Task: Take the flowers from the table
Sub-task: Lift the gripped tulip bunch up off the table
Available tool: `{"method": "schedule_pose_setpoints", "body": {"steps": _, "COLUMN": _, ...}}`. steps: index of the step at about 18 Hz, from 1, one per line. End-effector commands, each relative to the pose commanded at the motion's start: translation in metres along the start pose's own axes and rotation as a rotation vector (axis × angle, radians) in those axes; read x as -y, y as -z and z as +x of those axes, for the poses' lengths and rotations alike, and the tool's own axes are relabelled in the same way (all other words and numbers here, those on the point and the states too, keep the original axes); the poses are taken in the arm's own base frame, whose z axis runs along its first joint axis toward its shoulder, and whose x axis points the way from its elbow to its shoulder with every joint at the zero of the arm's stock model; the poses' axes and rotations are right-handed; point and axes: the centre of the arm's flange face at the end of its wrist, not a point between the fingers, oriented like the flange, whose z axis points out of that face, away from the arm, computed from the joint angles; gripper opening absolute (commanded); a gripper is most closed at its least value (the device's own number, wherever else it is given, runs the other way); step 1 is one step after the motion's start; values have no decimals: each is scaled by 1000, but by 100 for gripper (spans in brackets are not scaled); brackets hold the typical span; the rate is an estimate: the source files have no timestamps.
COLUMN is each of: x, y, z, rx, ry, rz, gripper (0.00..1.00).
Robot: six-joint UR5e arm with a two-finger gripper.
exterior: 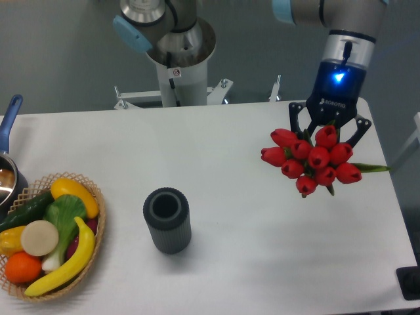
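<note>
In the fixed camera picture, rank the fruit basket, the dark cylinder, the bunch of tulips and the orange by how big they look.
1. Basket, partly cut off at the left edge.
2. Tulips, though held nearer the camera, so unsure.
3. Dark cylinder.
4. Orange.

A robotics lab is showing here: a grey-and-blue industrial arm is working over a plain white table, its pedestal standing against a bare grey wall.

White table bearing dark ribbed cylinder, wicker basket of produce, pot.
</note>
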Motion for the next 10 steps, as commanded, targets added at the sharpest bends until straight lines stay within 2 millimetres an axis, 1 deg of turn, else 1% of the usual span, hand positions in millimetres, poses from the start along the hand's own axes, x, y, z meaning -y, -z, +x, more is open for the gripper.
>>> {"method": "schedule_pose_setpoints", "body": {"steps": 10, "x": -2, "y": 2, "z": -1, "rx": -4, "ry": 6, "rz": 18, "gripper": 48}}
